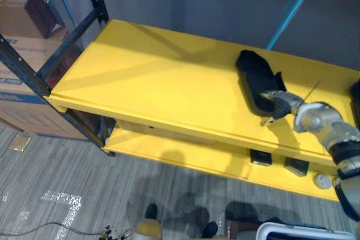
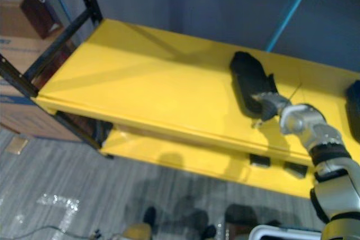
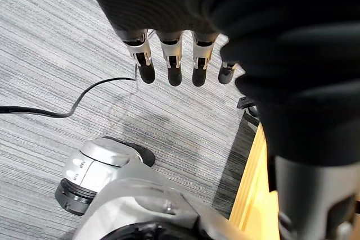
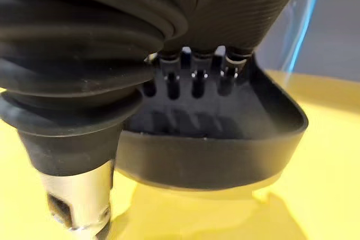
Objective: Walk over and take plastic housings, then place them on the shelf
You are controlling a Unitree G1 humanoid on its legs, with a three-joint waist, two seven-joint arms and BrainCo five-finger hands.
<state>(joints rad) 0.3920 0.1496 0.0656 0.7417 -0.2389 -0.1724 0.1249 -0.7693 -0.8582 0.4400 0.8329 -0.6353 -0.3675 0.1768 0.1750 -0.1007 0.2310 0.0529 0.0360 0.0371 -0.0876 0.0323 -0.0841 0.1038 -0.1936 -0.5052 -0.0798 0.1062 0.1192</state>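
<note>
A long black plastic housing (image 1: 256,77) lies on the yellow upper shelf board (image 1: 157,77), right of its middle. My right hand (image 1: 279,104) is at the housing's near end. In the right wrist view its fingers (image 4: 197,80) reach straight over the rim into the hollow of the housing (image 4: 225,150), and the thumb (image 4: 79,195) stands outside the wall, apart from it. The housing's near edge casts a shadow on the yellow board. My left hand (image 3: 169,60) hangs open over the grey carpet with nothing in it.
A second dark housing (image 1: 356,99) sits at the shelf's right edge. On the lower yellow board are two small black boxes (image 1: 261,157) and a white round piece (image 1: 322,181). Cardboard boxes (image 1: 22,32) stand behind the black shelf post (image 1: 25,77) at left. A white bin (image 1: 298,231) is near my right side.
</note>
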